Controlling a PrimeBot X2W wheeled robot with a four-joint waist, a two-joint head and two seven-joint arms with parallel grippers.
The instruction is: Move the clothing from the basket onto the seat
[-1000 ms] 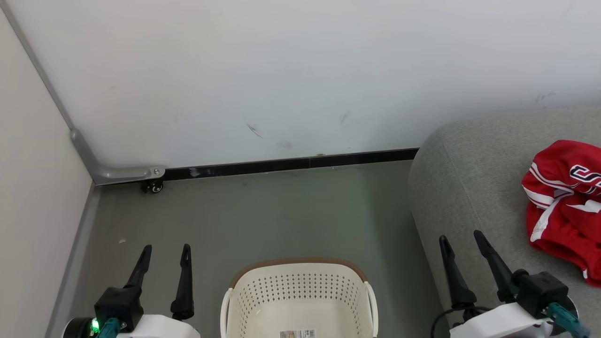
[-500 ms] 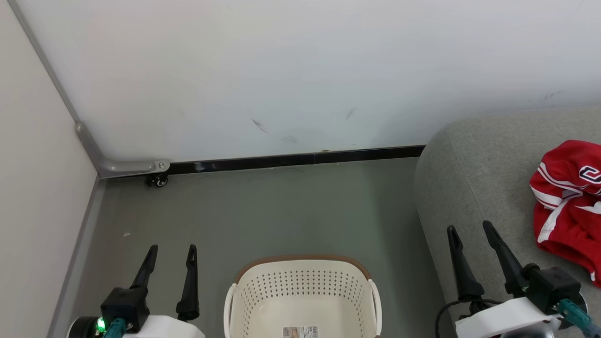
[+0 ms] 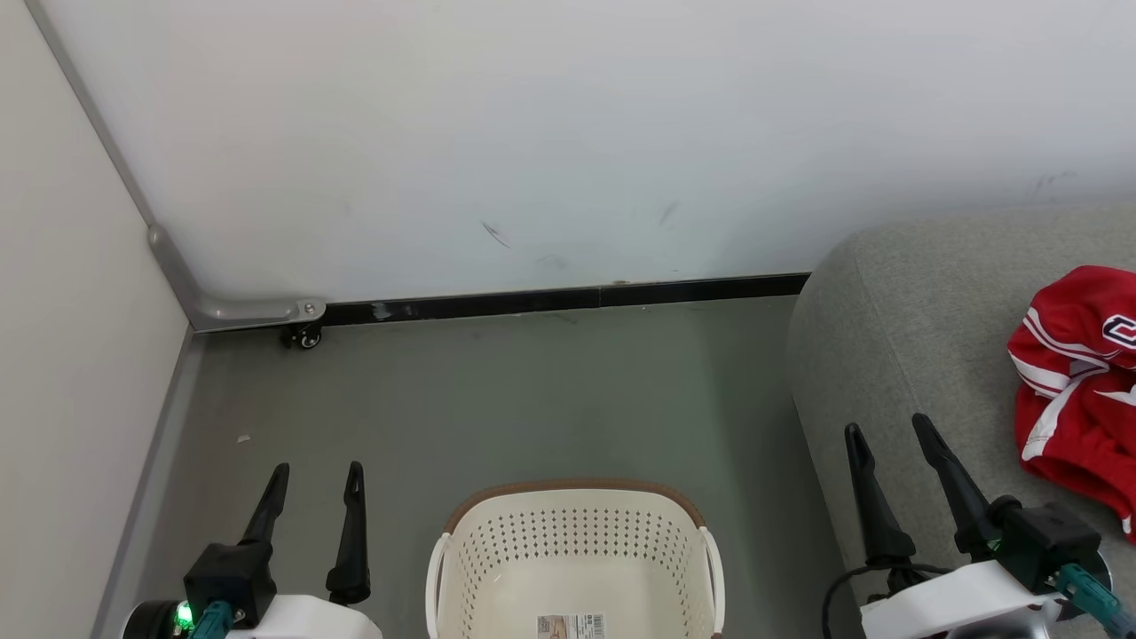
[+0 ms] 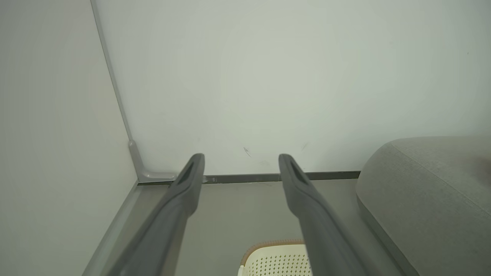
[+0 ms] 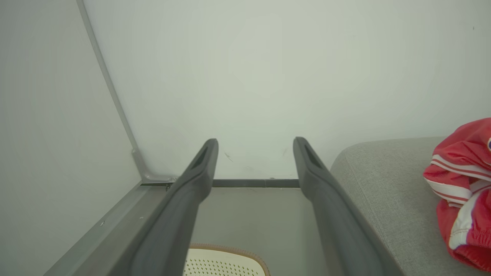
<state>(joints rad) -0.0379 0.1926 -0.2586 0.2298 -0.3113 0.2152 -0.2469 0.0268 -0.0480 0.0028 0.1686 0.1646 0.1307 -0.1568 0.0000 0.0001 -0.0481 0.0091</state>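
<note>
The cream basket (image 3: 575,550) with a brown rim stands on the floor at the bottom centre, with only a label sticker (image 3: 570,627) visible on its bottom. Its rim shows low in the left wrist view (image 4: 273,257) and in the right wrist view (image 5: 226,262). The red clothing (image 3: 1078,390) with white stripes lies crumpled on the light-grey seat (image 3: 896,337) at the right, also in the right wrist view (image 5: 462,191). My left gripper (image 3: 316,471) is open left of the basket. My right gripper (image 3: 887,428) is open over the seat's front edge, left of the clothing.
A white wall with a dark baseboard (image 3: 568,300) runs behind the grey floor (image 3: 497,399). A side wall closes the left. A small caster (image 3: 304,337) and a grey metal bracket (image 3: 240,311) sit in the far left corner.
The head view has shifted slightly, so the whole scene slid right. The right gripper's fingers sit a little higher over the seat than a second ago. Both grippers stay open.
</note>
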